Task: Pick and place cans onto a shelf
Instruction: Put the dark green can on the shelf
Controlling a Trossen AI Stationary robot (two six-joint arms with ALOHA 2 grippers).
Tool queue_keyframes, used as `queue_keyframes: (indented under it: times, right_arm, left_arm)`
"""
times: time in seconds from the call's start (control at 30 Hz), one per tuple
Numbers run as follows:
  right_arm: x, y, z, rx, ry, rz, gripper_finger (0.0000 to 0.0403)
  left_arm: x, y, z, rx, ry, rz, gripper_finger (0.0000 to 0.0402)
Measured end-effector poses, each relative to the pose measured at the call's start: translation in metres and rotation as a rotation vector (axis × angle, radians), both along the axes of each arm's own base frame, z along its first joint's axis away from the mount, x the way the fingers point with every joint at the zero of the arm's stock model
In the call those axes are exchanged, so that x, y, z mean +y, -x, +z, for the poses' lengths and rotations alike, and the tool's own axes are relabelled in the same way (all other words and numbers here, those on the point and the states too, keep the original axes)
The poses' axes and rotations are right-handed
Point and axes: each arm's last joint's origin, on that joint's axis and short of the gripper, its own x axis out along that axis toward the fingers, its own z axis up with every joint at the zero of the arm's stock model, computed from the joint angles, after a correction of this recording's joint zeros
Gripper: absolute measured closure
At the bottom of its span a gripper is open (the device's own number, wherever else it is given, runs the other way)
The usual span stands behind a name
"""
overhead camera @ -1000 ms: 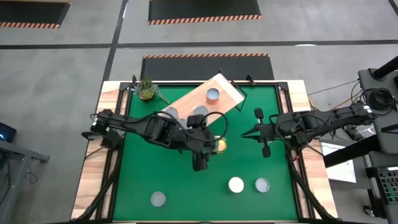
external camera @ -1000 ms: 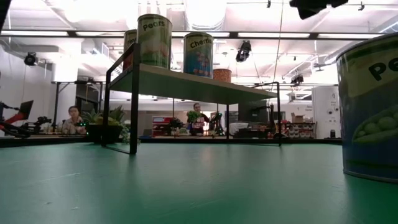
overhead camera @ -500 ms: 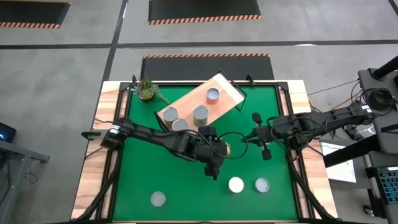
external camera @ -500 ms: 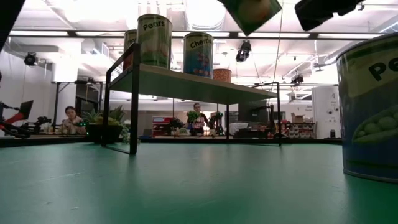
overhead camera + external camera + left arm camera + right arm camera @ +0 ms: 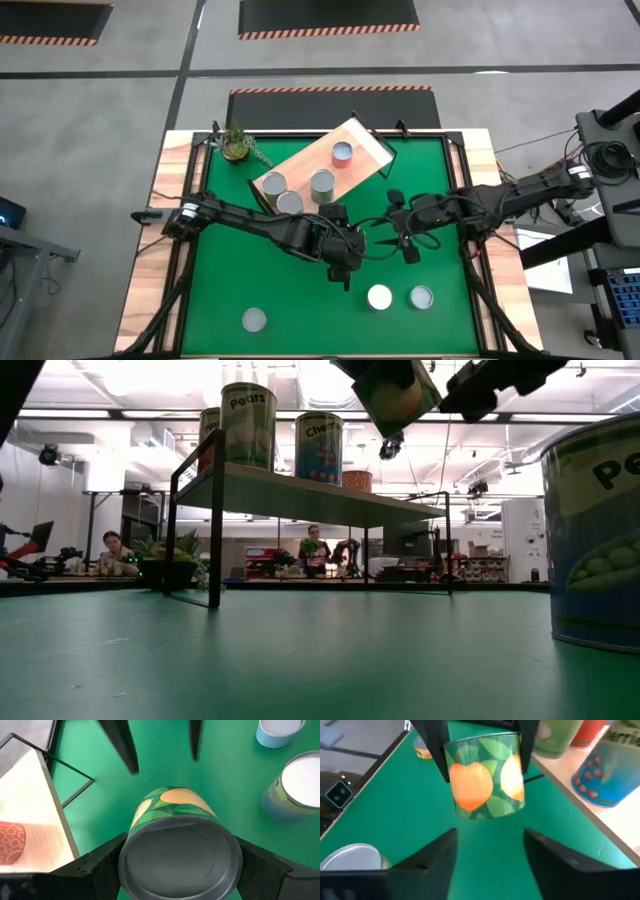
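The left gripper (image 5: 182, 870) clamped a rigid, smooth green fruit-label metal can (image 5: 177, 845) between its fingers; the right gripper (image 5: 490, 855) faced it, fingers spread, empty. Gripping mid-wall looked safest.

green leaves and orange fruit printed on the held can (image 5: 485, 775), dark grey end (image 5: 180, 865). pale wood shelf (image 5: 365, 140) on a thin black frame. up there: a can with a green label (image 5: 248, 425) and dark lettering, a blue can with red cherries (image 5: 605, 770), a red can patterned with pale rings (image 5: 11, 842) (silver top from above). deep green mat (image 5: 280, 290), silver-white lids on the loose cans (image 5: 379, 297). black fingers (image 5: 427, 862).
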Motion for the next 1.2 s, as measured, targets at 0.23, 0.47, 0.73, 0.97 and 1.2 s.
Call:
queue_keyframes:
  times: [0.23, 0.47, 0.73, 0.97, 1.2]
  right_arm:
    - [0.004, -0.021, 0.006, 0.016, 0.035, -0.012, 0.0067]
    - [0.008, -0.042, 0.006, 0.032, 0.099, 0.022, 0.0037]
    - [0.011, -0.052, 0.007, 0.035, 0.147, 0.058, 0.0089]
    - [0.011, -0.052, 0.006, 0.035, 0.144, 0.052, 0.0158]
    - [0.011, -0.052, 0.007, 0.033, 0.121, 0.038, 0.0146]
  left_arm:
    - [0.001, 0.0, 0.0, 0.001, 0.0, 0.001, 0.0117]
    - [0.0, -0.001, 0.003, -0.011, 0.0, -0.006, 0.0117]
    - [0.0, 0.0, 0.003, -0.005, -0.012, -0.021, 0.0116]
    - [0.0, 0.0, 0.003, 0.005, -0.029, -0.047, 0.0107]
    - [0.0, 0.0, 0.005, 0.004, -0.041, -0.068, 0.0102]
